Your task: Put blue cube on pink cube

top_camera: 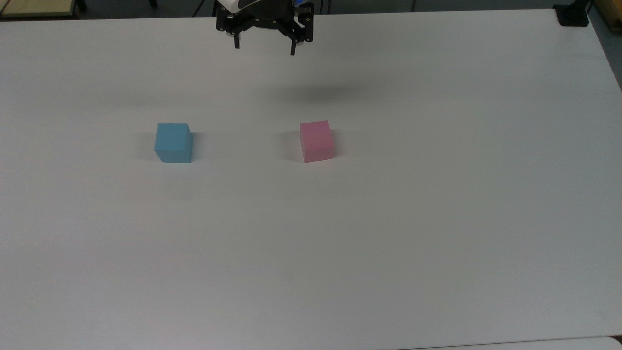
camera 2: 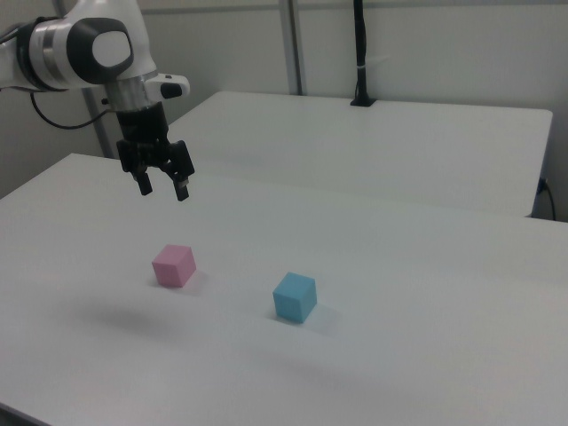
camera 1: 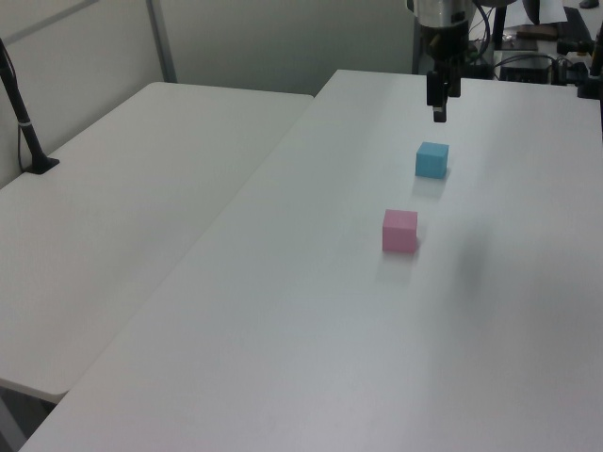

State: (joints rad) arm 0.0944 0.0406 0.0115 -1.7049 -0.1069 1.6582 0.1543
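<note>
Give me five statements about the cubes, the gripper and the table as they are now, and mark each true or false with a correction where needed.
1. The blue cube rests on the white table. True.
2. The blue cube is stacked on the pink cube. False: both sit on the table, apart from each other.
3. The gripper hangs in the air with its fingers open and nothing between them. True.
4. In the top view, the pink cube is to the blue cube's left. False: it is to the top view's right of the blue cube.
5. The gripper is touching the blue cube. False: it is above the table, clear of both cubes.
</note>
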